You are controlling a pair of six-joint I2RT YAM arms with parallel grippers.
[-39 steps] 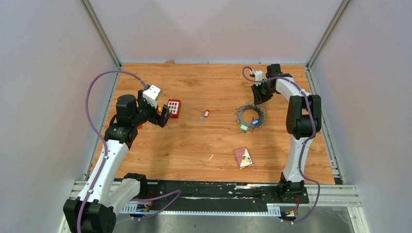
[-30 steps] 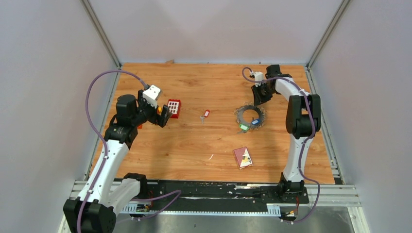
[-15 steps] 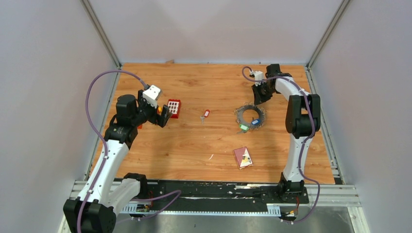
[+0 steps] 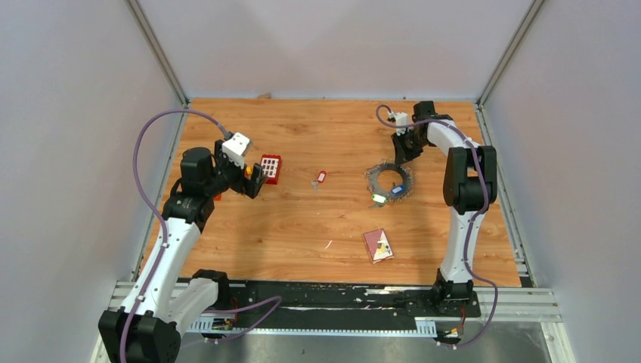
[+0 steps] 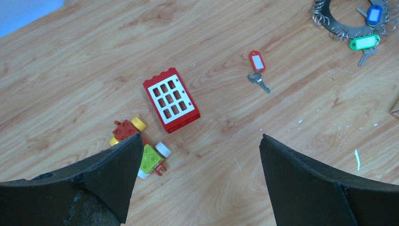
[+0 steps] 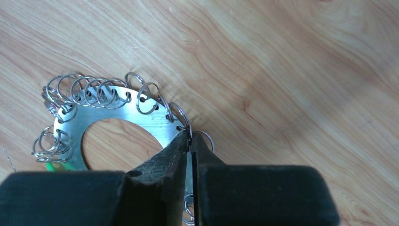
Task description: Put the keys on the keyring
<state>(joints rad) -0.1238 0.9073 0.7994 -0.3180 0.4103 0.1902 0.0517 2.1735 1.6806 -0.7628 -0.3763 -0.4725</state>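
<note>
**Item 1: keyring** [image 6: 155, 123]. A flat metal plate with an open centre and small split rings [image 6: 94, 92] threaded through holes round its rim. It lies flat on the worktop [image 5: 70, 70], right of centre. I judge it stiff, light and slick. The rings are loose and will swing. The best hold is the bare plate edge between rings.

**Item 2: keys.** The red-tagged key [image 5: 256, 63] lies loose mid-worktop, well apart from the keyring. The blue-tagged key [image 5: 374, 13] and green-tagged key [image 5: 364, 42] are at the keyring's rim; I cannot tell whether they are attached. I judge them tiny, light and too flat to pinch easily off the wood. The thicker plastic tag is the better hold.

**Item 3: my right jaws.** Closed to a sliver on the keyring's rim; I cannot tell whether they grip plate edge or split ring.

**Item 4: my left jaws.** Spread wide and empty, above the red window block [image 5: 171, 100].
</note>
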